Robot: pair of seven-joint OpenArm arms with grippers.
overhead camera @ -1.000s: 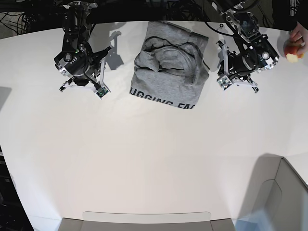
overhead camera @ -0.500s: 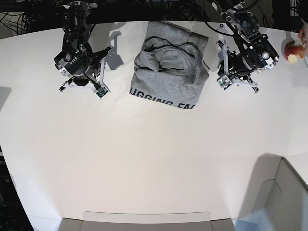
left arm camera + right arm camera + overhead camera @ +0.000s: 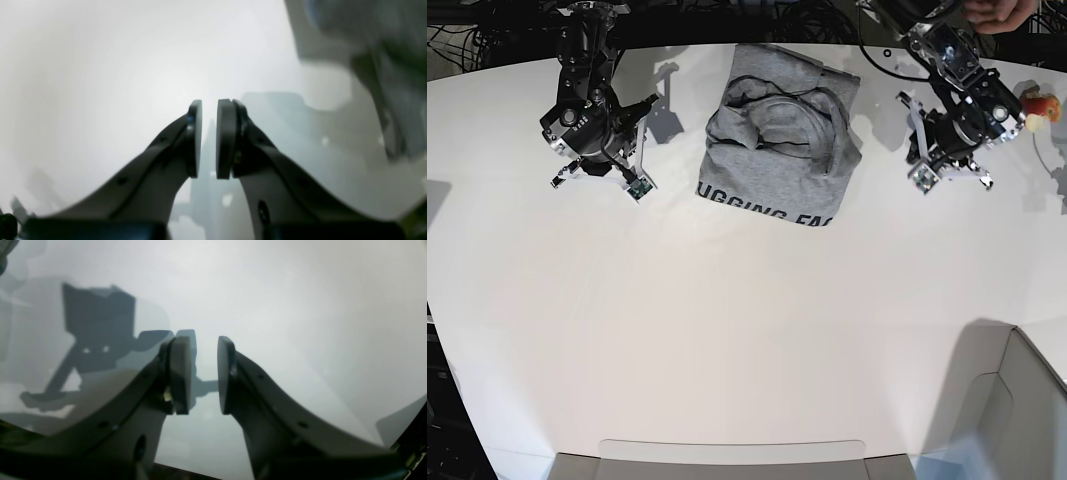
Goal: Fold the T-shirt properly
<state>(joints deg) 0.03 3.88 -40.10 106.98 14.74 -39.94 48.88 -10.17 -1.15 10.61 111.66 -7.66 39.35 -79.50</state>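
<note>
The heather-grey T-shirt [image 3: 782, 135] lies bunched and partly folded at the back middle of the white table [image 3: 727, 320]. Its dark lettering runs along its near edge and its neckline faces up. My left gripper [image 3: 951, 172] hangs to the right of the shirt, apart from it. In the left wrist view its pads [image 3: 227, 133] stand a narrow gap apart with nothing between them. My right gripper [image 3: 599, 172] hangs well left of the shirt. Its jaws are open and empty in the right wrist view, over bare table [image 3: 300, 306].
A bitten apple [image 3: 1039, 107] lies on the table at the far right, close to the left arm. A person's hand [image 3: 997, 12] shows at the top edge. A grey bin [image 3: 1027, 410] fills the near right corner, and a tray rim [image 3: 732, 450] runs along the front edge.
My left arm has shifted right, farther from the shirt. The hand that held the apple has pulled back to the top edge, leaving the apple on the table. The right arm is unmoved.
</note>
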